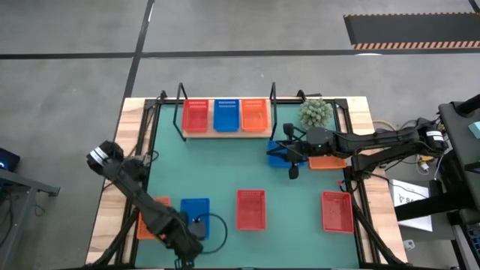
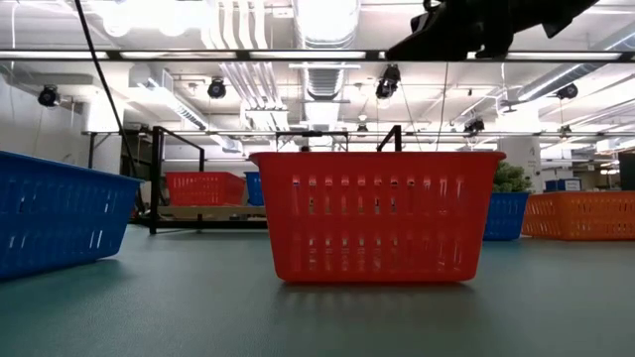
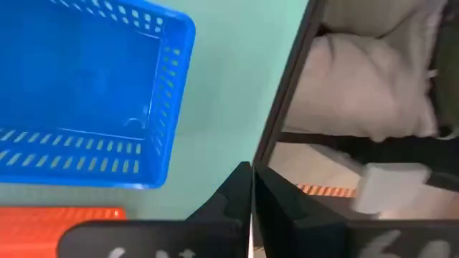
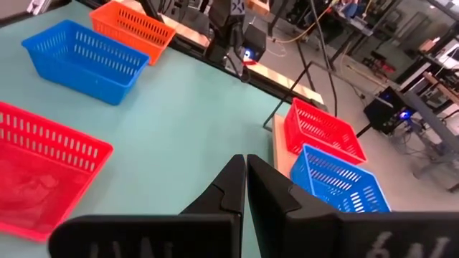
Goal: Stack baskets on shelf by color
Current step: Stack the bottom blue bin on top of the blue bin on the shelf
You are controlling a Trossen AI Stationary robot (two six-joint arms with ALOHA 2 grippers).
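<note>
Baskets of slotted plastic mesh, shallow and rectangular, lie about the smooth green tabletop point(image 1: 225, 165). Three sit side by side on the pale wooden shelf point(image 1: 226, 133), between its thin black metal end frames: a red basket point(image 1: 196, 115), a blue basket point(image 1: 226, 115) and an orange basket point(image 1: 254, 115). Two more red ones point(image 1: 251, 208) point(image 1: 337, 211) rest along the near side. The left end effector point(image 1: 196, 241), fingers clenched and empty, hangs beside a blue front basket point(image 1: 194, 215) at the near left corner. The right end effector point(image 1: 292, 172), likewise clenched on nothing, hovers over the tabletop's right side near an orange side basket point(image 1: 328, 162) and a spiky green plant point(image 1: 315, 112).
</note>
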